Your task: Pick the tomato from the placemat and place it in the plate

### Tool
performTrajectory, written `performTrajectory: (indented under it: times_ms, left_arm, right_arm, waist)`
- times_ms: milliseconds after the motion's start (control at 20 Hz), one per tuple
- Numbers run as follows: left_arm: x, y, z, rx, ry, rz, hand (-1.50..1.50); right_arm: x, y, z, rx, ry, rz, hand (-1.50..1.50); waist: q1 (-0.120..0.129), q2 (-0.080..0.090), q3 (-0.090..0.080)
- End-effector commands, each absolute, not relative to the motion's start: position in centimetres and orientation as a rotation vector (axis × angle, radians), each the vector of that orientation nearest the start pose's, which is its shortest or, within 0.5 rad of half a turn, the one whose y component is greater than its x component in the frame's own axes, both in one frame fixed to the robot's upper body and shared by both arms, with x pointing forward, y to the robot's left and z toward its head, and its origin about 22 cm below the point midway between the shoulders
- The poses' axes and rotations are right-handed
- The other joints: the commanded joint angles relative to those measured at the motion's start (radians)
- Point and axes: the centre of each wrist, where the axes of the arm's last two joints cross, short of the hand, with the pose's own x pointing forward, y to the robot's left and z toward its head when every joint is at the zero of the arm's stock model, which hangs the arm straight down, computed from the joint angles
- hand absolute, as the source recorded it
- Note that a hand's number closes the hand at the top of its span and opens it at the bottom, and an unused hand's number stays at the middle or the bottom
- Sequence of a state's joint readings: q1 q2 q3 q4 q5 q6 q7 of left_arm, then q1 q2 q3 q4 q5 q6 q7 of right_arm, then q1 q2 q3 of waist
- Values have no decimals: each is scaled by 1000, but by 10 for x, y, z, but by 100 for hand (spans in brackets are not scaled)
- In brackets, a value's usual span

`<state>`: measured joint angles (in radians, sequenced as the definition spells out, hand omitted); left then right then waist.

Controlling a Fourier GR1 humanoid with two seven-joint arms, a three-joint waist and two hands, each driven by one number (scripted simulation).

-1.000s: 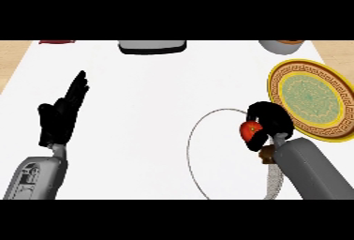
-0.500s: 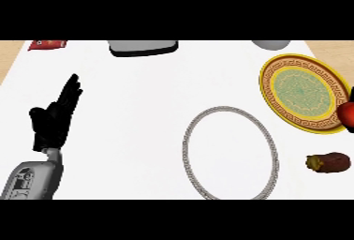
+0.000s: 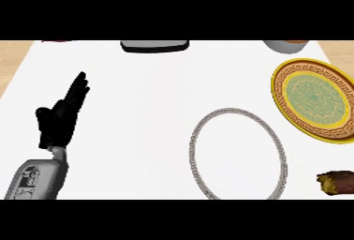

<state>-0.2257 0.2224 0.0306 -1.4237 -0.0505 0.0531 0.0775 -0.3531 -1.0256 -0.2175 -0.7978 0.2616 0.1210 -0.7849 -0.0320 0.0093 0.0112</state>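
One view only, the head view, looking steeply down on the white desk (image 3: pixel 152 93). At the left, the robot's left hand (image 3: pixel 61 117) rests open, black fingers straight and pointing up the desk, holding nothing. The right hand does not show anywhere, so I cannot tell whether its fingers are apart or together.

The tomato shows nowhere either. The oval white placemat with the grey beaded rim (image 3: pixel 237 153) lies right of centre, its long axis running up and down the picture, and nothing red sits on it. Up and to the right of it, near but not touching, lies the round yellow plate with the green patterned centre (image 3: pixel 314 98), and no tomato is on it either. At the lower right edge a brown, lumpy thing (image 3: pixel 337 182) pokes in; what it is I cannot tell.

The judgement: plate and placemat both lie well to the right, far from the resting left hand, so the placing falls to the right arm, with the plate up and right from the placemat.
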Motion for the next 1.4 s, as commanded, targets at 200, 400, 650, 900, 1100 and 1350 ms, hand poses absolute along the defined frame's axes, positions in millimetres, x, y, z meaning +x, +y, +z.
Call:
performTrajectory:
  times_ms: [200, 400, 650, 900, 1100, 1350]
  left_arm:
    - [312, 244, 54, 167, -1587, -238, 0]
    - [304, 238, 29, 191, -1577, -262, 0]
    - [311, 251, 41, 177, -1586, -261, 0]
    - [303, 240, 36, 194, -1573, -250, 0]
    - [305, 241, 29, 186, -1578, -266, 0]
    - [293, 249, 42, 175, -1566, -245, 0]
  right_arm:
    - [266, -574, 183, -694, -1774, 870, 150]
    - [280, -561, 143, -647, -1762, 892, 150]
    - [314, -528, 117, -583, -1734, 953, 150]
    - [340, -489, 86, -697, -1641, 1119, 150]
    - [355, -471, 75, -665, -1524, 1091, 150]
    - [352, -458, 44, -540, -1443, 1002, -150]
  waist:
    - [83, 6, -8]
    - [86, 9, -7]
    - [82, 7, -8]
    - [76, 3, -9]
    - [74, 5, -9]
    - [85, 4, -8]
